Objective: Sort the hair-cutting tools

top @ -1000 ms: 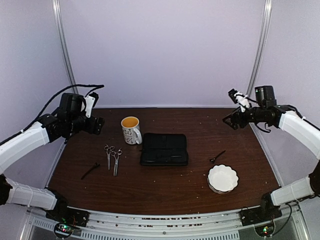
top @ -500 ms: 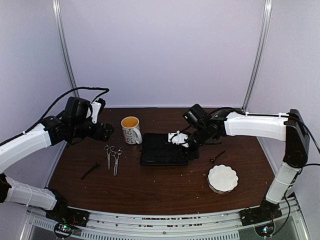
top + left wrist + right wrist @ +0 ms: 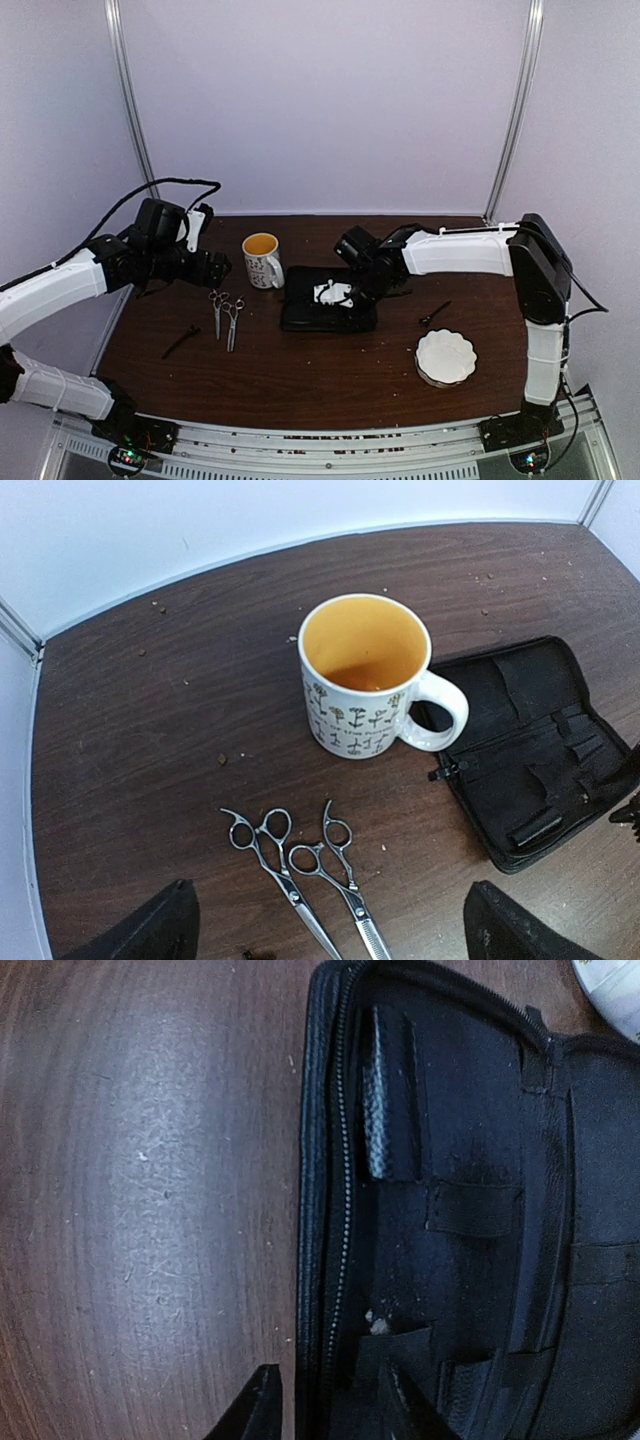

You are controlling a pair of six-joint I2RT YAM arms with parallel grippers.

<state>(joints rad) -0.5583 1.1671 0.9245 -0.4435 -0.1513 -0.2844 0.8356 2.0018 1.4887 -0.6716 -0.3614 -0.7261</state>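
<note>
Swinging in from the far right, the right gripper (image 3: 333, 293) is now hanging over the black zip case (image 3: 300, 318), jaws narrowing astride its zip rim; a pinch cannot be confirmed. The left gripper (image 3: 213, 268) is hovering left of the case, fingers spread wide, above the two scissors (image 3: 225, 316). One black clip (image 3: 181, 342) is lying farther left of the case and a second clip (image 3: 434, 314) is lying to its right.

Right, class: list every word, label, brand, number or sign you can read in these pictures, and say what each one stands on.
No text can be read in any view.
On the white ceramic mug with an orange inside: small printed plant-like figures, with a line of small lettering among them.
On the two slim silver metal scissors: no marking legible.
On the open black rectangular zip case: no label visible.
</note>
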